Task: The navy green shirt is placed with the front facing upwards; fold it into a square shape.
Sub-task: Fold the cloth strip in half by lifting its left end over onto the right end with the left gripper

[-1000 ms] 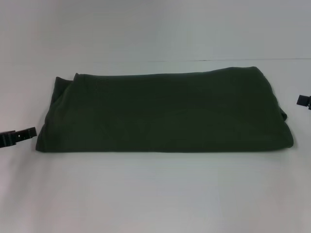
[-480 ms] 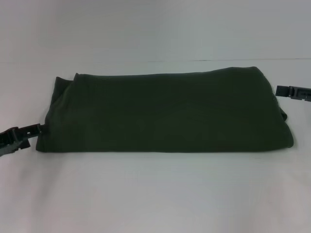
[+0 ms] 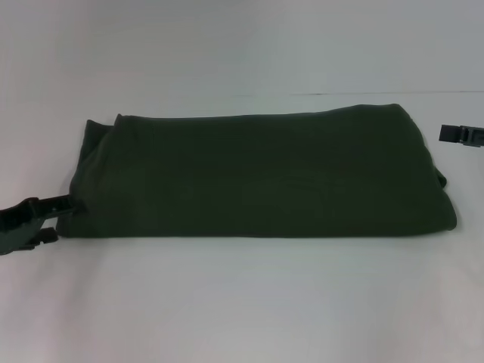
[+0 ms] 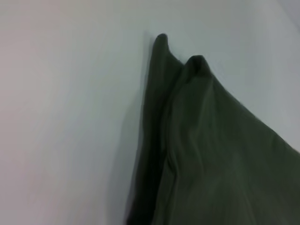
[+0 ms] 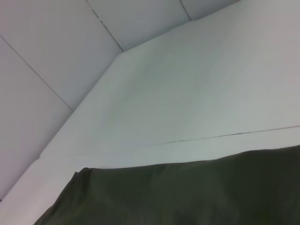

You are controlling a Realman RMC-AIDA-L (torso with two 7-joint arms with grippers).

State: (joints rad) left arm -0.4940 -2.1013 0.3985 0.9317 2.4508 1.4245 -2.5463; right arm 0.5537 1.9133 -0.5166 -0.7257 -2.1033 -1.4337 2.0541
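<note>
The navy green shirt (image 3: pixel 257 174) lies folded into a wide flat rectangle on the white table (image 3: pixel 242 302). Its lettering and collar label are hidden. My left gripper (image 3: pixel 59 219) is at the shirt's near left corner. Its two fingers are spread, the upper one (image 3: pixel 53 203) touching the shirt's left edge. My right gripper (image 3: pixel 448 134) shows only as a dark tip at the far right, just off the shirt's right edge. The left wrist view shows the shirt's layered edge and two peaked corners (image 4: pixel 197 140). The right wrist view shows the shirt's top edge (image 5: pixel 187 197).
The table's far edge meets a pale wall (image 3: pixel 242 45) behind the shirt. A seam line (image 5: pixel 225 136) runs across the table beyond the shirt. Bare white table lies in front of the shirt.
My left gripper has moved right until it touches the shirt's near left corner. My right gripper came in towards the shirt's right edge, then drew back slightly. The shirt has not moved.
</note>
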